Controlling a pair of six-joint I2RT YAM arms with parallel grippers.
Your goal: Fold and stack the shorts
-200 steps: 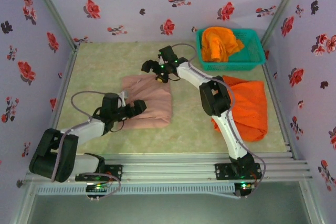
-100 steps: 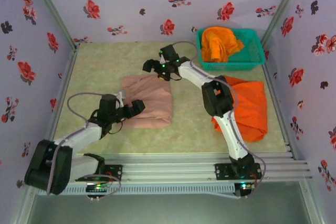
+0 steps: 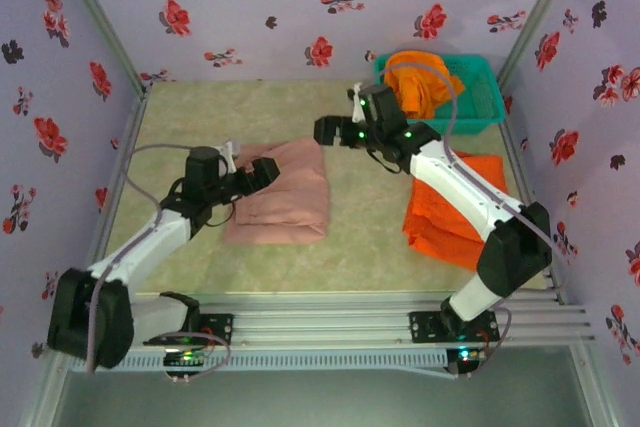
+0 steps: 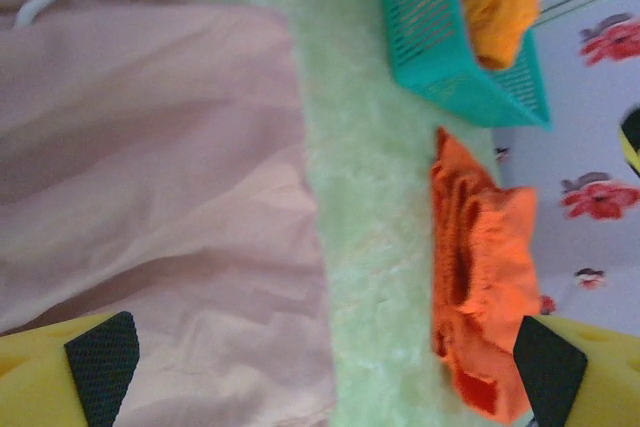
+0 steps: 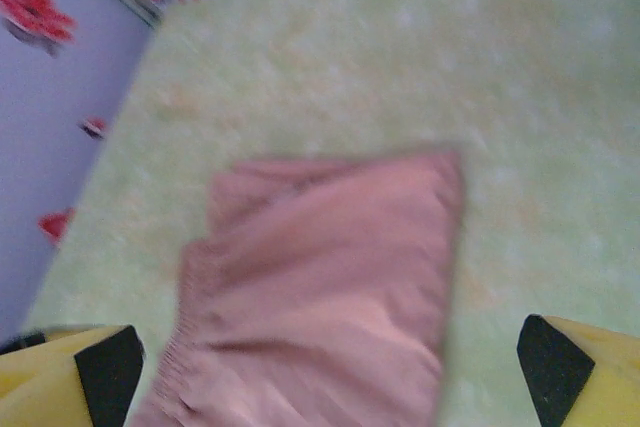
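A teal basket (image 3: 480, 97) is set at the far right corner of the worktop (image 3: 200, 117). One pair of shorts, the basket shorts (image 3: 420, 82), is heaped in it. They are bright orange and crumpled, are bunched toward the basket's left side, and rise above its rim. What else the basket may hold cannot be told.

Just in front of the basket, a second pair, the orange shorts (image 3: 440, 227), is laid on the worktop at the right. It is apart from the basket and is partly covered by the right arm, which crosses over it. In the left wrist view its near edge is seen to be rumpled.

The pink shorts (image 3: 290, 197) are laid folded into a rough rectangle near the middle of the worktop, well apart from both orange pairs.

The left claw (image 3: 265, 172) is held over the left part of the pink shorts. Its fingers (image 4: 100, 367) are spread wide and nothing is gripped; whether the cloth is touched cannot be told.

The right claw (image 3: 328, 132) is held between the pink shorts and the basket, above the worktop. It is likewise spread wide and nothing is held in it. In its wrist view, the pink shorts are seen lying below and ahead of it.
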